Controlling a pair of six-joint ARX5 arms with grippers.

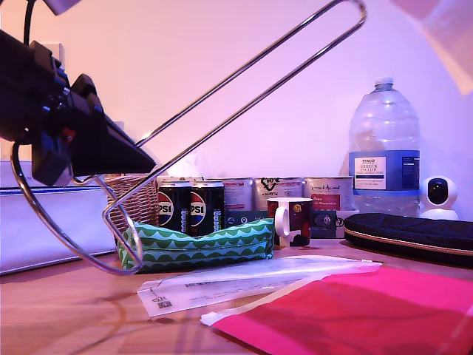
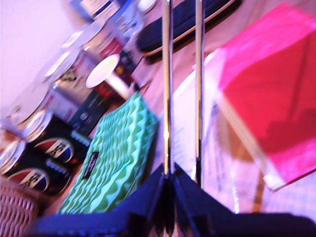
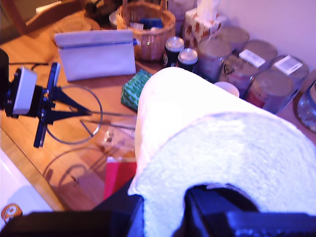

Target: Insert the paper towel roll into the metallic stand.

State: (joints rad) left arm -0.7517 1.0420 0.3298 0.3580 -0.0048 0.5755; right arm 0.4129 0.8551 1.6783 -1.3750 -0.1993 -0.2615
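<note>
Second wrist view's middle is filled by the soft, light roll (image 3: pixel 207 148), clamped at its core rim by my second gripper (image 3: pixel 190 217), while the stiff, slippery stand (image 1: pixel 244 81) is pinched shut at its rods' foot by my first gripper (image 2: pixel 169 197).

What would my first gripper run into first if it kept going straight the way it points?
Probably the pink envelope or the clear sleeve beside it; my first gripper, clamped on the metallic stand, aims along its rods, though depth is unclear.

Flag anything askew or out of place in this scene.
The metallic stand is off the table, tilted steeply, its ring base upended; my first pincer grips one rod. My second pincer holds the paper towel roll aloft. Nothing looks spilled.
</note>
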